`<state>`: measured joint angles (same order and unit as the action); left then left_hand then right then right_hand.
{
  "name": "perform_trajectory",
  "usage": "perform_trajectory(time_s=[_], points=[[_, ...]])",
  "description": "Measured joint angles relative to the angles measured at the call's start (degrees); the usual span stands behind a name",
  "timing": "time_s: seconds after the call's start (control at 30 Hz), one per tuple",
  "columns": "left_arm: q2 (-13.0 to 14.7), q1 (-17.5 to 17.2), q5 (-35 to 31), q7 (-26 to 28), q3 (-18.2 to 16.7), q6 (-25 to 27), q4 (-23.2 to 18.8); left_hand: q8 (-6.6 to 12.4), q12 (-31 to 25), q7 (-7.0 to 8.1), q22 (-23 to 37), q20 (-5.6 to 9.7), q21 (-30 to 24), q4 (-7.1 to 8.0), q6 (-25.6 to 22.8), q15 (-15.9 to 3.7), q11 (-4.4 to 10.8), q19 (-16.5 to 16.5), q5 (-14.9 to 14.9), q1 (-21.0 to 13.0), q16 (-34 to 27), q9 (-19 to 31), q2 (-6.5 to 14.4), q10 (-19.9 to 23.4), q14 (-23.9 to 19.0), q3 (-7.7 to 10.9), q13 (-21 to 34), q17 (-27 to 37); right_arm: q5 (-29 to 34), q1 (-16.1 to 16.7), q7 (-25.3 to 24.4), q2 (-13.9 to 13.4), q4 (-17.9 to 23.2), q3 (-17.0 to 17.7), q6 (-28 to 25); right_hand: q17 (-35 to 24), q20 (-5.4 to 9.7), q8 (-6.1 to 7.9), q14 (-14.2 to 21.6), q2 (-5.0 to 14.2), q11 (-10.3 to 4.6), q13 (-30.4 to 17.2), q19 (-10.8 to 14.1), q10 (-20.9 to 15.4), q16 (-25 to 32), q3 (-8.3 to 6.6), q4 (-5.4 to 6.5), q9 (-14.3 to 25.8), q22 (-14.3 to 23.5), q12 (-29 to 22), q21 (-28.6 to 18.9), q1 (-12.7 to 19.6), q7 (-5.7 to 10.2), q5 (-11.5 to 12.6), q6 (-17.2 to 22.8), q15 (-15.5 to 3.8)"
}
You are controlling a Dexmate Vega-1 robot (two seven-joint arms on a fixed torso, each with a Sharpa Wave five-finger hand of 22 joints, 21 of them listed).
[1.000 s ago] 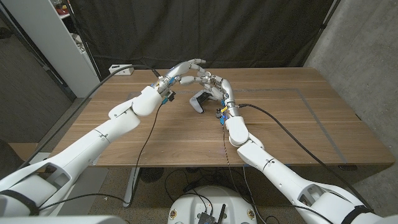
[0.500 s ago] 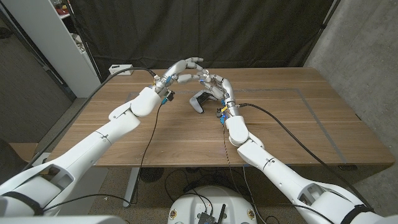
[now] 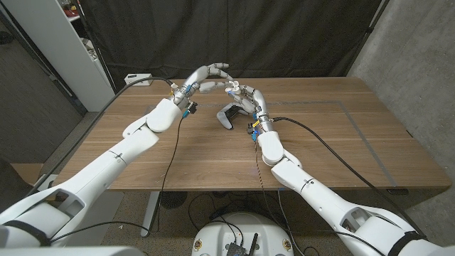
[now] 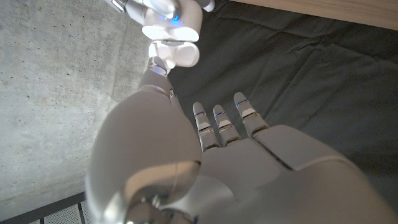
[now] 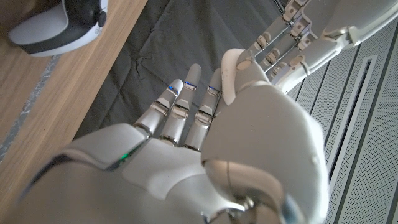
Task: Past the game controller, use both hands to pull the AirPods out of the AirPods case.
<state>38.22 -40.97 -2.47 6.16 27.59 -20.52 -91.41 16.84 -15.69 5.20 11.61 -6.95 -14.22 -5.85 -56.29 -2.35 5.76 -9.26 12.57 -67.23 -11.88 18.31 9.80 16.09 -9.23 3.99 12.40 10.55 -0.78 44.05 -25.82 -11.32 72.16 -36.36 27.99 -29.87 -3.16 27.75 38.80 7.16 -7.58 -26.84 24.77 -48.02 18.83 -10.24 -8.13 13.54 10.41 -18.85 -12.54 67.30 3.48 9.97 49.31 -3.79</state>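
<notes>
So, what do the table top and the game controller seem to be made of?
The table looks like wood or wood veneer with a matte finish: brown grain streaks run along it. The game controller looks like smooth white plastic with a black part, faintly glossy; the right wrist view shows its rounded moulded shell.

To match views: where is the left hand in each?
Head view: left hand above the table's far edge, fingertips by the right hand.
Left wrist view: left hand in foreground, back to camera.
Right wrist view: left hand beyond the right hand, fingers reaching in.
Shared landmark: the table.
</notes>
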Motion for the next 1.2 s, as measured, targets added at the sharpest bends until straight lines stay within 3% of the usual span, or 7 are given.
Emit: perform_trajectory(time_s=[0.4,0.8,1.2], points=[[1.6,-0.6,3.9,-3.0,-1.0,0.9,-2.1,0.0,0.4,-0.11,-0.2,-0.9,0.2,0.08,0.1,0.22,-0.55,1.2,0.0,0.1,0.9,0.0,-0.1,-0.5,1.9,0.07,0.0,0.1,-0.4,-0.4,-0.2,-0.3,-0.2,0.0,-1.2,-0.3,0.0,0.03,0.0,-0.01,0.0,-0.1,0.0,0.0,-0.2,0.0,0.0,0.0,0.0,0.0,0.2,0.0,0.08,0.0,-0.1,0.0],[5.4,-1.9,8.0,-7.3,-1.9,9.8,-6.4,-0.06,1.1,-0.03,-0.4,-1.64,0.9,0.24,-0.2,0.54,-1.26,2.7,-0.5,0.1,1.3,0.0,-0.1,-2.5,4.9,0.23,0.0,0.1,-0.4,-1.1,-1.6,-0.5,-1.3,0.5,-1.6,-0.3,0.0,-0.02,0.0,-0.08,0.01,-0.1,0.0,0.0,-0.2,0.16,-0.16,0.0,0.0,0.0,0.2,-0.1,0.0,0.0,0.0,0.0],[8.4,-2.1,9.2,-9.9,-1.6,15.2,-7.9,-0.24,2.0,-0.05,-0.4,-1.96,1.3,0.08,-0.2,1.4,-1.67,3.6,-0.5,0.1,1.8,0.0,-0.2,-4.1,6.6,0.71,0.0,-0.2,-0.1,-1.8,-2.8,-0.6,-2.2,0.7,-1.7,-0.3,-0.31,-0.14,0.0,-0.07,0.01,0.0,0.3,0.0,-0.2,0.46,0.01,0.0,0.0,0.2,0.2,0.4,0.01,-0.1,0.0,0.0]])
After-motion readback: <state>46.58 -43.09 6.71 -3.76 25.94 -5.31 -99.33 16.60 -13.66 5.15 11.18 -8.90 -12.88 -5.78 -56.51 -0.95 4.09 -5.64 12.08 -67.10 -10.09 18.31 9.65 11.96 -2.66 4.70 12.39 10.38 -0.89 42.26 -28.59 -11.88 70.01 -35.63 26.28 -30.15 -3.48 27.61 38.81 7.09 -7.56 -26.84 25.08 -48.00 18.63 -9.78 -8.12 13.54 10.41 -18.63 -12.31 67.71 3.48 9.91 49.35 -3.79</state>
